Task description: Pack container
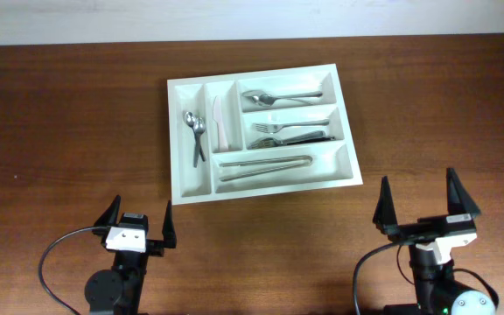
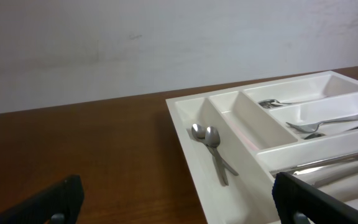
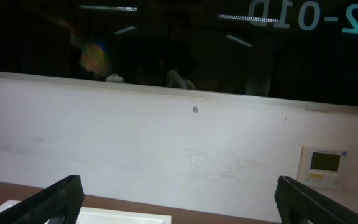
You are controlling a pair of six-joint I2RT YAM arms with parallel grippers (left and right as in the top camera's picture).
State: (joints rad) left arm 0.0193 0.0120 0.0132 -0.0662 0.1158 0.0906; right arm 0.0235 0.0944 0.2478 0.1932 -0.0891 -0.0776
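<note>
The white cutlery container (image 1: 180, 188) lies in the middle of the brown table. Its left upright slot holds two small spoons (image 1: 196, 131), the narrow slot beside it a white knife (image 1: 219, 122). The crosswise slots hold spoons (image 1: 278, 97), forks (image 1: 291, 133) and long tongs (image 1: 263, 164). My left gripper (image 1: 136, 225) is open and empty near the front edge, left of the container's front corner. My right gripper (image 1: 425, 206) is open and empty at the front right. The left wrist view shows the container (image 2: 188, 134) with the two spoons (image 2: 211, 146). The right wrist view shows only its far edge (image 3: 98, 219).
A white wall (image 2: 166, 43) runs behind the table. The right wrist view shows that wall with a small wall panel (image 3: 325, 165) and a dark window above. Black cables (image 1: 55, 254) trail by both arm bases.
</note>
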